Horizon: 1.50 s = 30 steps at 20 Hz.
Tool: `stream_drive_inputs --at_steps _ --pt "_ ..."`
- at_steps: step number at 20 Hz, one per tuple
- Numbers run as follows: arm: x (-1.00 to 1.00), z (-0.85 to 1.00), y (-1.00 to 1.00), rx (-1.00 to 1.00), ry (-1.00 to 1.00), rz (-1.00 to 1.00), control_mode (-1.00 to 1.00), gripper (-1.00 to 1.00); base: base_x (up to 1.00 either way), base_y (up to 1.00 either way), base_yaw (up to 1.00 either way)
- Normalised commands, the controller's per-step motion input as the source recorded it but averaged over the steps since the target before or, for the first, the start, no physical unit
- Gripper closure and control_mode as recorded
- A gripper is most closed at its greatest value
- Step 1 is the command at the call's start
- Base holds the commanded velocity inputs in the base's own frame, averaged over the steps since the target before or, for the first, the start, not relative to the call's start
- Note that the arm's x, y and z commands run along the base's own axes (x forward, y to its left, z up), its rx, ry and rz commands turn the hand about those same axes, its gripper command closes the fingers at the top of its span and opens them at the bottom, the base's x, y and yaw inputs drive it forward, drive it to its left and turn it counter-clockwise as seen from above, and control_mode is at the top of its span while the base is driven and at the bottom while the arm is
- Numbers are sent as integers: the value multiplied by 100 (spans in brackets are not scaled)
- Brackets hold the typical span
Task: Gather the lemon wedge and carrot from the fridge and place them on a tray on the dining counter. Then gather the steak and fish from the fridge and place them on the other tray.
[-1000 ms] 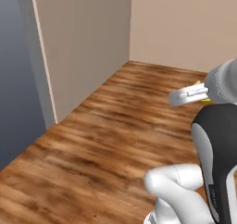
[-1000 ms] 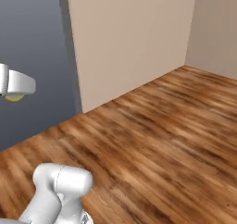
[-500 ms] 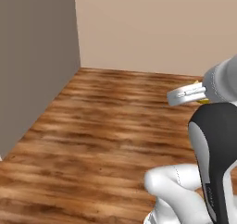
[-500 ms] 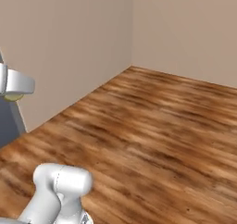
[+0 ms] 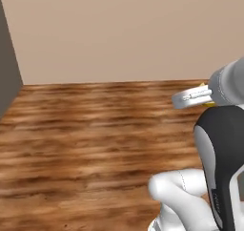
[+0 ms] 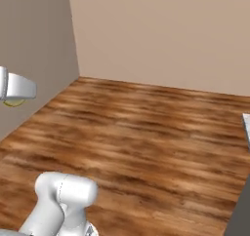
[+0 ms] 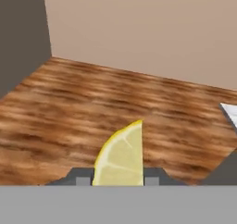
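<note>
A yellow lemon wedge (image 7: pixel 121 156) stands upright between my two dark fingertips, and my gripper (image 7: pixel 118 180) is shut on it. From the left base camera the gripper (image 5: pixel 190 97) hangs in the air over wooden floor at the right, with a bit of the lemon wedge (image 5: pixel 204 88) showing behind it. In the right base view the gripper (image 6: pixel 17 89) pokes in from the left edge, the lemon wedge (image 6: pixel 13 103) just under it. The fridge, carrot, steak, fish, trays and dining counter are out of view.
Brown wooden floor (image 5: pixel 95 130) runs ahead to a beige wall (image 5: pixel 119 34). A dark grey-brown panel (image 6: pixel 34 49) stands to the left. At the right edge a pale edge (image 6: pixel 245 124) sits above a dark grey surface (image 6: pixel 240 215).
The whole picture has slid as the base turns: the dark panel and wall corner drift left, and the beige wall now faces me. The grip on the lemon wedge is unchanged.
</note>
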Motion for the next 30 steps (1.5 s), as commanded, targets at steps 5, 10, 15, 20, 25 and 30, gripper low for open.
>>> stream_drive_inputs --at_steps 5,10,15,20,25,30 --pt "0 0 0 0 0 0 100 100 100 -47 -43" --pt "0 0 0 0 0 0 100 100 100 -24 -41" --pt "0 0 0 0 0 0 100 100 100 -7 -43" --pt "0 0 0 0 0 0 100 100 100 0 -43" --pt "0 0 0 0 0 0 100 100 100 0 -43" --pt "0 0 0 0 0 0 100 100 100 -5 -45"
